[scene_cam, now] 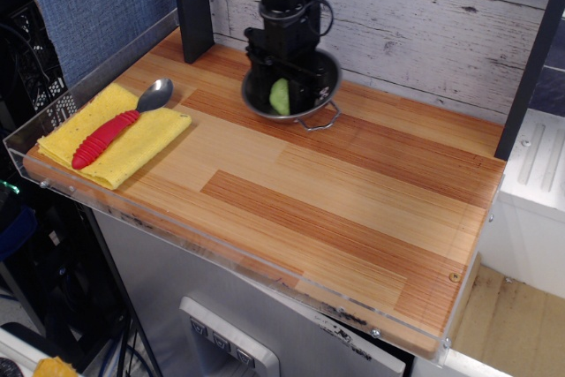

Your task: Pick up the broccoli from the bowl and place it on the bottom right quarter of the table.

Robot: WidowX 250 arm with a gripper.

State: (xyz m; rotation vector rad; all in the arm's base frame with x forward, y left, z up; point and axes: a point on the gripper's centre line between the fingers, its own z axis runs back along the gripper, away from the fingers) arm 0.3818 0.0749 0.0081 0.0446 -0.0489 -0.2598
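The steel bowl stands at the back middle of the wooden table, with one wire handle pointing to the front. My gripper reaches straight down into the bowl. Its black fingers stand close on either side of the light-green broccoli, which shows as a narrow strip between them. The gripper looks shut on the broccoli, still low inside the bowl. The gripper body hides the bowl's far rim and most of its inside.
A yellow cloth lies at the front left with a red-handled metal spoon on it. A black post stands at the back left, next to the bowl. A clear acrylic rim runs along the table edges.
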